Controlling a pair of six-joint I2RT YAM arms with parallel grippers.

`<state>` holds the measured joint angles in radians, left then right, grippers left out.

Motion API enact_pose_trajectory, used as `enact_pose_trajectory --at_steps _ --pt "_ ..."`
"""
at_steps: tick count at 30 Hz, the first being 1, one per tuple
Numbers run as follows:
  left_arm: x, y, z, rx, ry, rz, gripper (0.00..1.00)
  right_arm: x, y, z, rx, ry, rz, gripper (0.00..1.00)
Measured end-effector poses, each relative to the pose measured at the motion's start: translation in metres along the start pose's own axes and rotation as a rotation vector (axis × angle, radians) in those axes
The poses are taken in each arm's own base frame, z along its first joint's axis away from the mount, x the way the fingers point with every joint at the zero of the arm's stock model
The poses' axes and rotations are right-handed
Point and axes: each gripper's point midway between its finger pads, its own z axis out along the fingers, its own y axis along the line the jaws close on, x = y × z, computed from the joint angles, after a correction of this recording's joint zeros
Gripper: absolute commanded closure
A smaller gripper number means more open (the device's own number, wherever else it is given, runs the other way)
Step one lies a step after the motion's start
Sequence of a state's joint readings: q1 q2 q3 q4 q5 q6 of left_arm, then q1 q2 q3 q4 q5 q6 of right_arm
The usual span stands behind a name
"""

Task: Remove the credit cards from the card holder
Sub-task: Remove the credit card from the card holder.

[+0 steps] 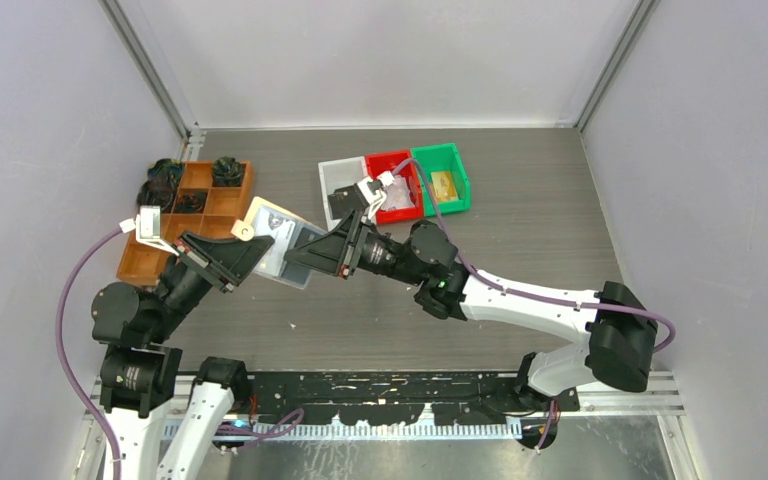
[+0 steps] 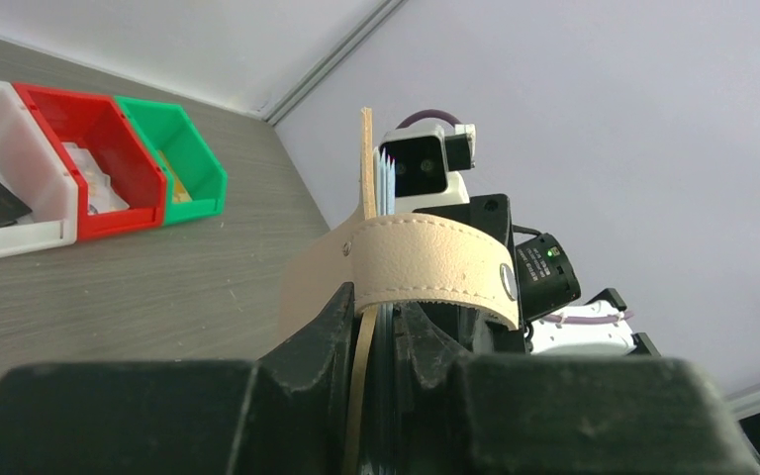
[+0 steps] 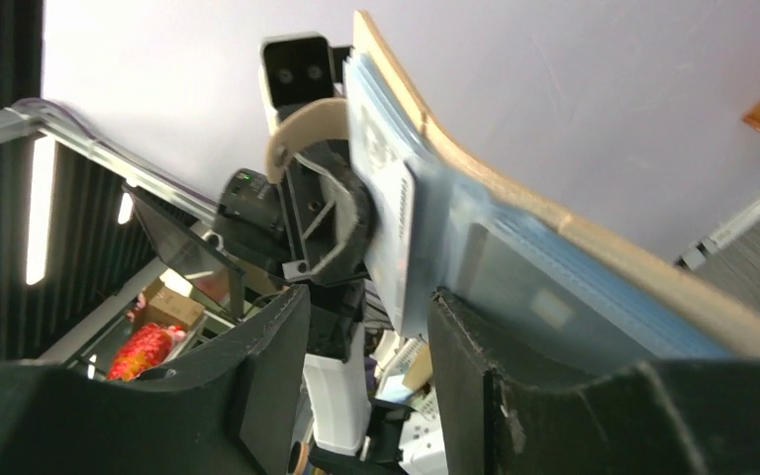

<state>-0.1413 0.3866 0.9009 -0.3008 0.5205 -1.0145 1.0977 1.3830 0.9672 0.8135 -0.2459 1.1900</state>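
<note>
The left gripper (image 2: pixel 374 322) clamps the card holder (image 2: pixel 426 259) by its edge. The right gripper (image 3: pixel 366 332) stands half open, with the credit cards (image 3: pixel 393 223) beside its jaws.

Arms were white shells over black joint housings. A purple cable (image 1: pixel 63 310) looped off the left arm (image 1: pixel 130 320), another ran along the right arm (image 1: pixel 530 305). White wrist camera (image 1: pixel 147 222) on each. The right gripper (image 3: pixel 366 322) was matte black. A green LED (image 2: pixel 552 251) was lit on the right wrist.
</note>
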Motion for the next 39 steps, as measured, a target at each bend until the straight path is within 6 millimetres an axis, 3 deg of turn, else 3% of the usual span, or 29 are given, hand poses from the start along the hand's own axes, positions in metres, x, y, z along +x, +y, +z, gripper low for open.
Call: enact_pose_trajectory --at_steps 8,20,27,33,39 --pt "0.001 0.002 0.000 -0.007 0.003 0.000 0.84 0.009 -0.014 0.000 0.074 0.054 0.006 0.46" --pt "-0.012 0.005 0.002 -0.030 -0.063 0.015 0.85 0.001 -0.029 0.023 0.060 0.024 0.012 0.76" --pt "-0.014 0.008 0.001 -0.036 -0.082 0.035 0.85 -0.001 -0.027 0.023 0.035 -0.003 0.024 0.95" --pt "-0.010 0.011 0.001 -0.049 -0.065 0.016 0.84 0.001 -0.022 0.012 -0.048 -0.043 0.020 0.99" --pt "-0.012 0.017 0.002 -0.083 -0.082 -0.014 0.76 -0.001 -0.026 0.013 -0.074 -0.076 0.022 0.99"
